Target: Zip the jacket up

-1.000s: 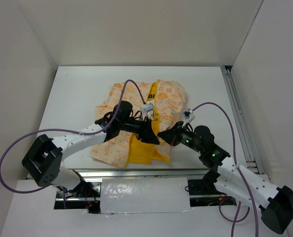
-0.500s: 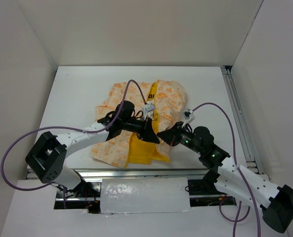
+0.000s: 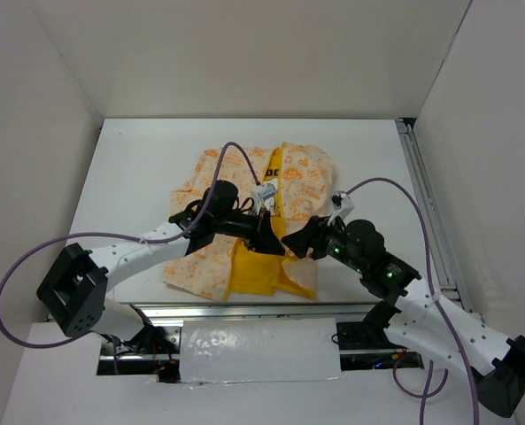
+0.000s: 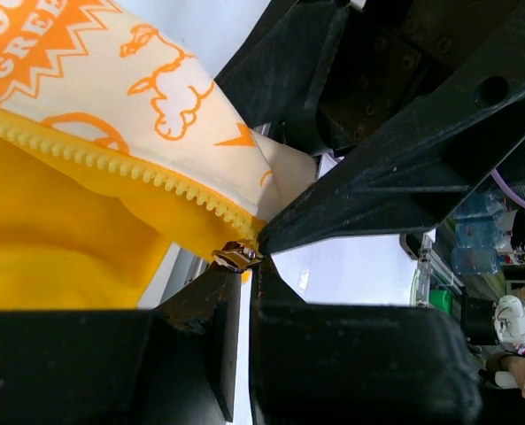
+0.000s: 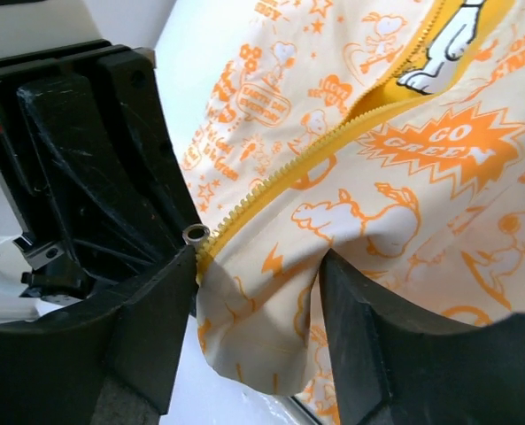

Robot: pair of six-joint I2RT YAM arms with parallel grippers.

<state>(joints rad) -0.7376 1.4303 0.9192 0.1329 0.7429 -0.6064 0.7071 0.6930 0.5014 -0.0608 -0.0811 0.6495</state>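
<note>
- Yellow lining shows: the jacket [image 3: 306,177] lies open on the table [image 3: 138,168], zip unjoined.
- Left pincer [image 4: 244,270] is pressed together on the metal zip end [image 4: 237,257]; right pincer [image 5: 258,266] pinches that hem.
- Joining and pulling up remain.

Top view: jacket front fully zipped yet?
No, the jacket is open at its near end, its front panels spread apart with the yellow lining exposed between them.

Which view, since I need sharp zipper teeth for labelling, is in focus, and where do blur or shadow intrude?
Left wrist: yellow zipper teeth crisp, left pincer a dark mass up close. Right wrist: teeth and orange-printed cream fabric jacket sharp and bright, right pincer underexposed. Top external: even light, soft shadows, teeth too small.
</note>
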